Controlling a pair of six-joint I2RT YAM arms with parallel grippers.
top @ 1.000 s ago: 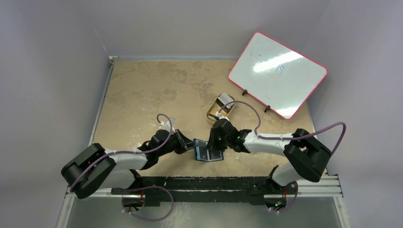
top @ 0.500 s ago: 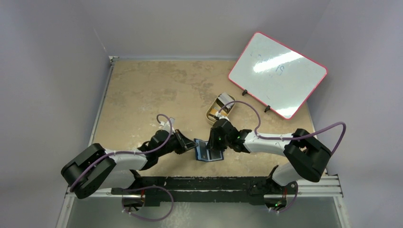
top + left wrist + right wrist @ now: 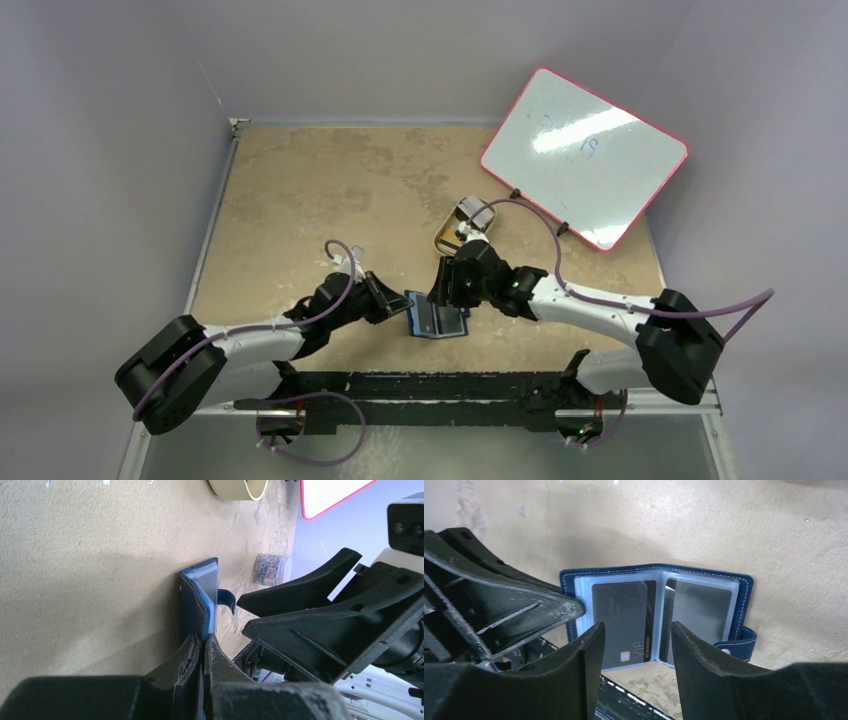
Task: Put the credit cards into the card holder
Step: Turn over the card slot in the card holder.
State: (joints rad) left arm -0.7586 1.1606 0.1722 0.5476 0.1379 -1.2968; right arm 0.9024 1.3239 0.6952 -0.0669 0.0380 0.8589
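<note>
The navy card holder (image 3: pixel 744 600) stands open near the table's front edge, also seen from above (image 3: pixel 440 325). A black VIP card (image 3: pixel 624 620) sits in its left clear sleeve and a silver-grey card (image 3: pixel 699 612) in its right sleeve. My left gripper (image 3: pixel 204 642) is shut on the holder's left edge (image 3: pixel 197 600) and shows in the top view (image 3: pixel 405 308). My right gripper (image 3: pixel 636 630) is open and empty, just above and behind the holder (image 3: pixel 447 300). A gold card shows in the tan tray.
The tan oval tray (image 3: pixel 447 240) lies behind the right gripper with something pale in it. A red-rimmed whiteboard (image 3: pixel 585 155) leans at the back right. A small jar of paper clips (image 3: pixel 270 569) stands beyond the holder. The black base rail (image 3: pixel 450 385) runs along the front.
My right gripper has drawn back a little from the card holder towards the tray, and its elbow has swung out to the right. The left gripper and the holder have stayed put.
</note>
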